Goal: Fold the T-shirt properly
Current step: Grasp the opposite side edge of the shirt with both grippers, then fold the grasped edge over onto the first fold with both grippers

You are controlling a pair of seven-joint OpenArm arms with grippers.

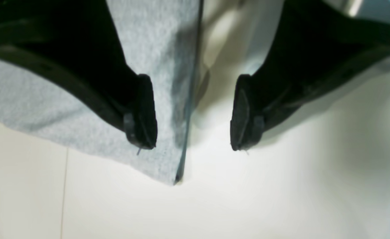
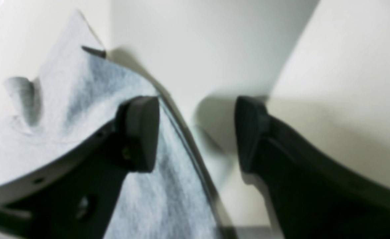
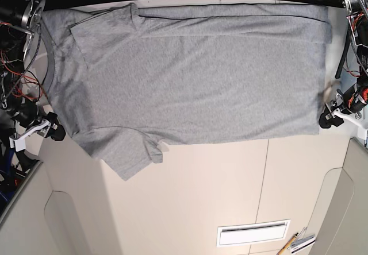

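The shirt (image 3: 213,88) is lying spread on the table (image 3: 172,209), plain face up, one sleeve (image 3: 127,154) projecting toward the base view's lower left. The left tool (image 1: 194,113) is straddling one side edge, fingers spread. The right tool (image 2: 196,134) is standing at the opposite edge, its fingers also spread.

Soft matt heather-grey cloth T-shirt (image 3: 201,82); smooth pale tabletop (image 3: 172,209) with a faint sheen; 2 matt-black hands (image 1: 195,113) (image 2: 196,136).
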